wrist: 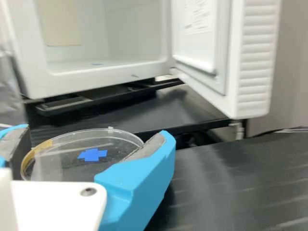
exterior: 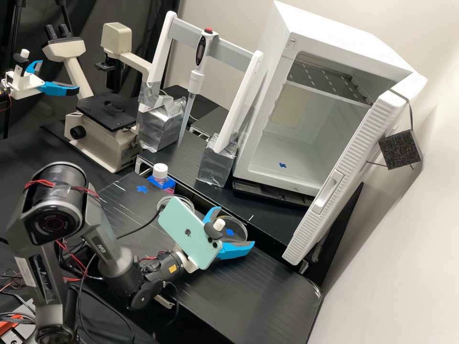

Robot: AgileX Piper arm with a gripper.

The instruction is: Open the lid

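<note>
The gripper (exterior: 235,226) is at a clear round dish with a lid (exterior: 240,231) on the lower black bench, its two blue fingers closed with the dish between them. In the wrist view the gripper (wrist: 92,132) is closed, one finger at either side of the clear dish (wrist: 118,147). A blue cross mark (wrist: 92,154) shows through the dish, and a yellowish band lies along part of its edge. Whether either finger touches the rim, I cannot tell.
Another round dish (exterior: 178,201) lies partly behind the phone (exterior: 186,231) on the arm. A white-capped bottle (exterior: 160,172) stands near the raised shelf. A white cabinet (exterior: 265,165) has its door (exterior: 344,177) swung out, near a pipette (exterior: 196,79) on its stand.
</note>
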